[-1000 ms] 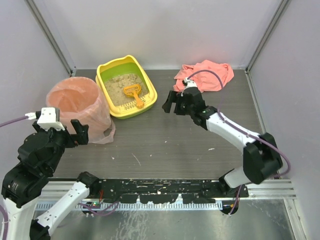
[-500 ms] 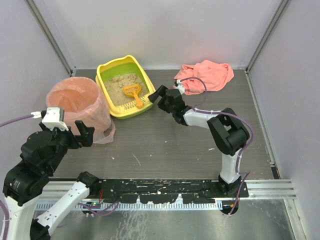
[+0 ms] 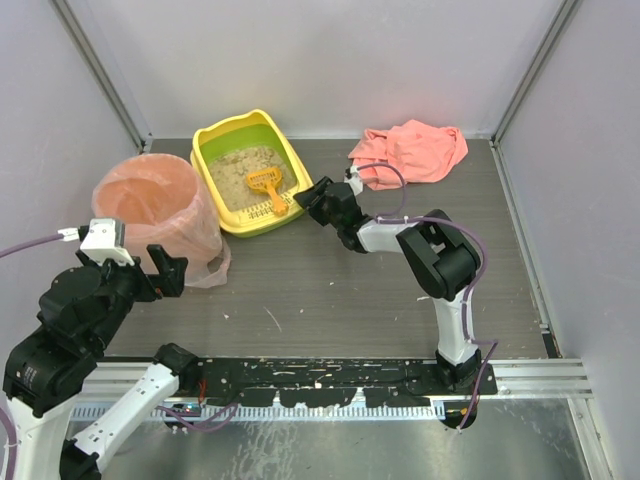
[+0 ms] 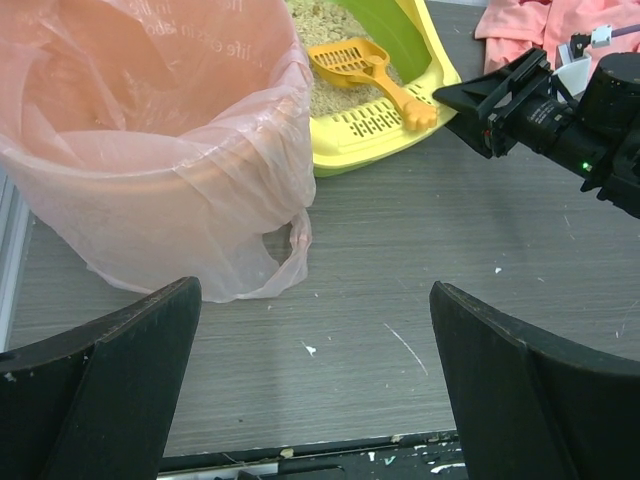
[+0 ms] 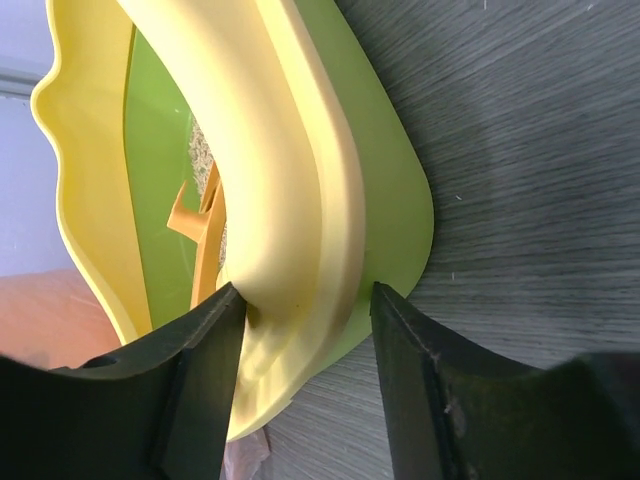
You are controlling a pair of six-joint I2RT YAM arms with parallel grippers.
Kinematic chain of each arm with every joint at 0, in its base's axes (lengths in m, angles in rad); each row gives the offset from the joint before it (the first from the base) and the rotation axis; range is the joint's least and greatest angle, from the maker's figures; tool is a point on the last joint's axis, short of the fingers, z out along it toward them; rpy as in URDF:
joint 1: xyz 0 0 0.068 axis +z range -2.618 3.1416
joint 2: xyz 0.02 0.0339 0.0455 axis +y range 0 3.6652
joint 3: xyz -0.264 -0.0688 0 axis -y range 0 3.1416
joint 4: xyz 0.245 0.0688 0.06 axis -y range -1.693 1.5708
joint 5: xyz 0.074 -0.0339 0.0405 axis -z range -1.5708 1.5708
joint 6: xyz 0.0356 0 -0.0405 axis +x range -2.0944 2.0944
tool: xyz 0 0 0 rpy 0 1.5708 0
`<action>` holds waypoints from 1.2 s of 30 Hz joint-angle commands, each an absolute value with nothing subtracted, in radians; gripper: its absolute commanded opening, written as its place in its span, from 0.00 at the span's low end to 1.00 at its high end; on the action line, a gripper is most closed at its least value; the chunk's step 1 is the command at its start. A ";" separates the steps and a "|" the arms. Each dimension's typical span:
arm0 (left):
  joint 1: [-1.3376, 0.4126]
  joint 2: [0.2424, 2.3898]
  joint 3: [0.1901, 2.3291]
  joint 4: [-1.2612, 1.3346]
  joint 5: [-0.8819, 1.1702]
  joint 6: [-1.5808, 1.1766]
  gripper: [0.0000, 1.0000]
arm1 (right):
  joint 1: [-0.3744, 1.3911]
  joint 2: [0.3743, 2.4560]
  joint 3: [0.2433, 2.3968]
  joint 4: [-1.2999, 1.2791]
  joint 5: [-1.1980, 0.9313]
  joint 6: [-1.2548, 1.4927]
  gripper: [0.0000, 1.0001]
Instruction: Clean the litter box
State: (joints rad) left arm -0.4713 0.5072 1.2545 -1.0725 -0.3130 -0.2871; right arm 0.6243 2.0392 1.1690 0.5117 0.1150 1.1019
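The litter box (image 3: 230, 135) is a yellow tray, green inside, holding beige litter and an orange scoop (image 3: 266, 185). It stands at the back of the table, left of the middle. My right gripper (image 3: 308, 197) reaches its near right corner. In the right wrist view its jaws (image 5: 305, 295) straddle the yellow rim (image 5: 290, 150), one finger inside by the scoop (image 5: 205, 250), the other against the green outer edge. My left gripper (image 4: 315, 288) hangs open above bare table, near the front left, holding nothing. From there I see the slotted rim (image 4: 370, 125) and the right gripper (image 4: 470, 95).
A round bin lined with a pink bag (image 3: 150, 205) stands left of the litter box, its bag spilling onto the table (image 4: 280, 260). A pink cloth (image 3: 410, 150) lies crumpled at the back right. White specks dot the grey table. Walls close in three sides.
My right arm swung left from near the cloth to the litter box's corner, and its jaws narrowed around the rim. The left arm barely moved.
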 commanded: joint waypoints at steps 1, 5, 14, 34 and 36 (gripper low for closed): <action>-0.474 0.499 1.257 -1.058 -0.298 -0.307 0.99 | 0.626 2.041 1.194 0.624 0.139 1.114 0.51; -0.474 0.501 1.256 -1.055 -0.293 -0.314 1.00 | 0.623 2.034 1.148 0.671 0.154 1.109 0.32; -0.474 0.514 1.247 -1.047 -0.277 -0.326 1.00 | 0.604 1.935 0.915 0.826 0.278 1.126 0.14; -0.474 0.573 1.252 -0.990 -0.199 -0.319 0.98 | 0.519 1.646 0.829 0.627 0.004 0.645 0.81; -0.474 0.570 1.250 -0.997 -0.200 -0.321 0.99 | 0.513 1.704 0.935 0.559 -0.075 0.580 0.86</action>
State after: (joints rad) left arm -0.4713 0.5816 1.2469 -1.0462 -0.2123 -0.3252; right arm 0.5220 1.6596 0.7547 0.6888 0.0956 0.8055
